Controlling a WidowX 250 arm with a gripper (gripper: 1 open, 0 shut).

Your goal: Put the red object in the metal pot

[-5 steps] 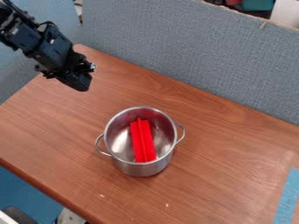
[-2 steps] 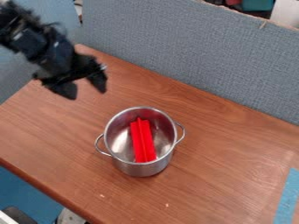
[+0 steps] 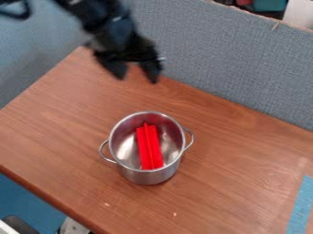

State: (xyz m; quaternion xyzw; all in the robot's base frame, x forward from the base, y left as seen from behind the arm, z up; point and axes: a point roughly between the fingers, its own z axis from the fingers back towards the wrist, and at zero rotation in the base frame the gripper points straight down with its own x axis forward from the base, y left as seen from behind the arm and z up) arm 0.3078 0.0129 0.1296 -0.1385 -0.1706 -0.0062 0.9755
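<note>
Claw point(image 3: 134, 71) hangs in the air over the far left part of the wooden counter point(image 3: 86, 132), its two fingertips spread apart and pointing down, with nothing between them. The dark robot arm point(image 3: 104, 23) comes in from the top left of the view, and both arm and claw are blurred.

The red object point(image 3: 149, 146), a long plain bar, is inside the metal pot point(image 3: 149, 175). Its length runs from near the far side of the pot toward the near side, and a line along it divides a narrower strip from a wider one. Whether it lies flat on the bottom or leans on the wall cannot be told. The claw is well apart from both bar and pot.

The pot is round, shiny and open at the top, standing upright on the counter, with one small handle on its left side in the view and another on its right.

Behind the counter stands a gray padded panel point(image 3: 232, 59). A light blue strip point(image 3: 301, 207) shows at the right edge of the view. Beyond the panel, at the top right, are a few red, dark and white items, too cropped to name.
</note>
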